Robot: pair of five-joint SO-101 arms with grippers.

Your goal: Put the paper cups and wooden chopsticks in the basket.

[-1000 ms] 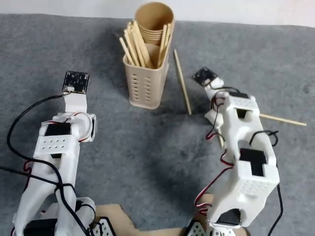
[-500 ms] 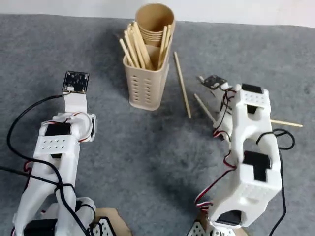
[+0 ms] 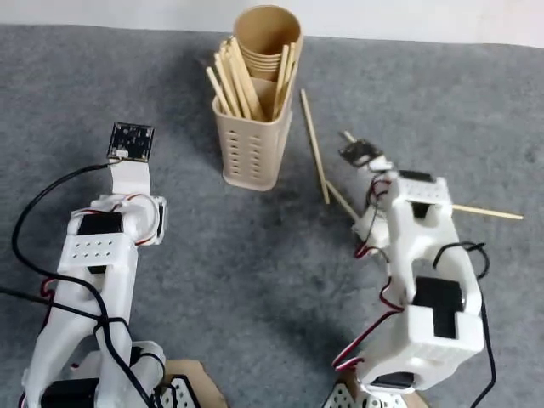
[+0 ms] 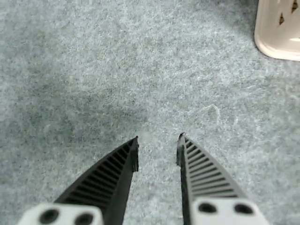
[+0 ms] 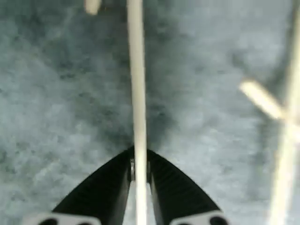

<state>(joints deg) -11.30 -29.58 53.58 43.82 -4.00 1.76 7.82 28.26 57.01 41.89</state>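
From above, the basket stands on the grey table, holding stacked paper cups and a bundle of chopsticks. Loose chopsticks lie just beside it, near the right arm. In the left wrist view the left end effector is spread open above the table near the basket's corner. In the right wrist view the right end effector is clamped on a chopstick.

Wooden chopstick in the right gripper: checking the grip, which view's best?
Right wrist view: the thin wooden chopstick sits clamped in the right gripper. High view: the arm covers most of it. Left wrist view: grey carpet.
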